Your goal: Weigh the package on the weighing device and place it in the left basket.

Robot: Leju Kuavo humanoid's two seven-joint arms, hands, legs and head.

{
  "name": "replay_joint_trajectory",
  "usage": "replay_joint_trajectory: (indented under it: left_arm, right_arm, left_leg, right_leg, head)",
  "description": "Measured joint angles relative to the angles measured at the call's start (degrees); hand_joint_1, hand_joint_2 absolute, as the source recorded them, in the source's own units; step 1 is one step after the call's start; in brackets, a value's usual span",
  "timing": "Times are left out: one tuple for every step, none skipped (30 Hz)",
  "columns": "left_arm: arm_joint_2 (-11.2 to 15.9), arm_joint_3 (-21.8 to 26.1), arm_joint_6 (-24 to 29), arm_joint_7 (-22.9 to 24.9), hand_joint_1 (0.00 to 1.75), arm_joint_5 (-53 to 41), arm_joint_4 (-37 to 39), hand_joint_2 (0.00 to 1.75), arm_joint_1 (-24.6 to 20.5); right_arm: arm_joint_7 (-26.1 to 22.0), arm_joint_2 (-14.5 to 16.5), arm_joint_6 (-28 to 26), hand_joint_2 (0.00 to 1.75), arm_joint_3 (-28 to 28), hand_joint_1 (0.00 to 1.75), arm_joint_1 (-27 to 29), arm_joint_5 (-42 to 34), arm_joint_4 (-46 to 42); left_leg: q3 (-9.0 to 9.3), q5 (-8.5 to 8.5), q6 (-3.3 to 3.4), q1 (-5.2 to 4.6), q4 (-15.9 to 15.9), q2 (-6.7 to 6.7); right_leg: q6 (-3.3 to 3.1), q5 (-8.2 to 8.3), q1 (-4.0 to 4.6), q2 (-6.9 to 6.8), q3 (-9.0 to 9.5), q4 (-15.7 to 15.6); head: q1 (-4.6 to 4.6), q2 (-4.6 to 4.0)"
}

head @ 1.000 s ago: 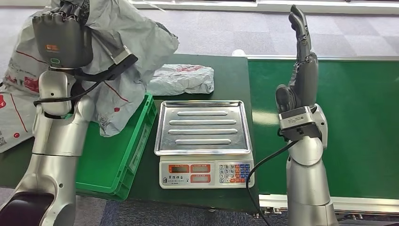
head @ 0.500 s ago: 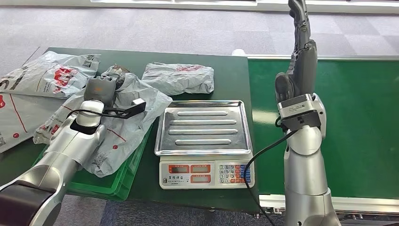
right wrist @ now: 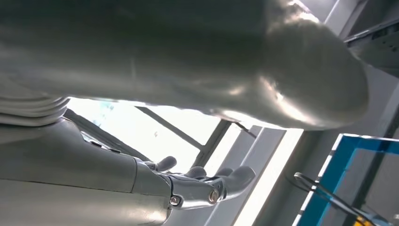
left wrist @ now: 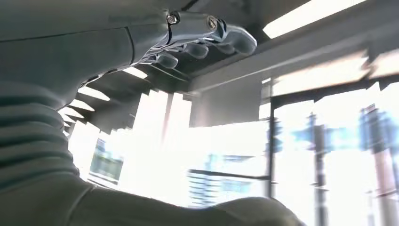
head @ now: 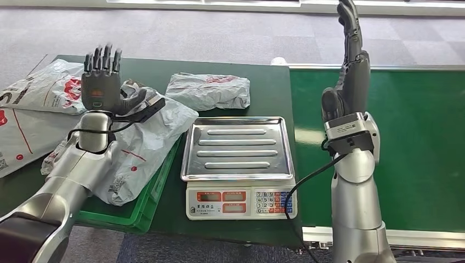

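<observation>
Package (head: 143, 153) with unreadable red print lies in basket (head: 156, 189); both hands empty, spread

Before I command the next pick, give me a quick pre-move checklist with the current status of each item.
1. Weighed package in the green basket: ok, though it drapes over the rim.
2. Left hand free: ok, raised with fingers spread, holding nothing.
3. Right hand free: ok, raised and holding nothing.
4. Scale tray bare: ok.
5. Next package available: ok, lying on the table behind the scale.
6. Scale display zeroed: cannot tell, digits unreadable.
</observation>
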Motion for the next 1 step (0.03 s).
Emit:
replay_joint_trajectory:
  left_arm:
    - [-0.5,1.5,0.7,-3.8,0.00,2.4,-2.7,0.00,0.8]
  right_arm:
    - [0.0,0.0,-0.1,0.00,-0.1,0.00,0.2,0.0,0.0]
  left_leg:
    - [-0.02,0.00,0.00,0.00,0.0,-0.03]
  right_leg:
    - [0.01,-0.01,-0.01,-0.03,0.01,0.0]
  head:
    - [0.00,0.00]
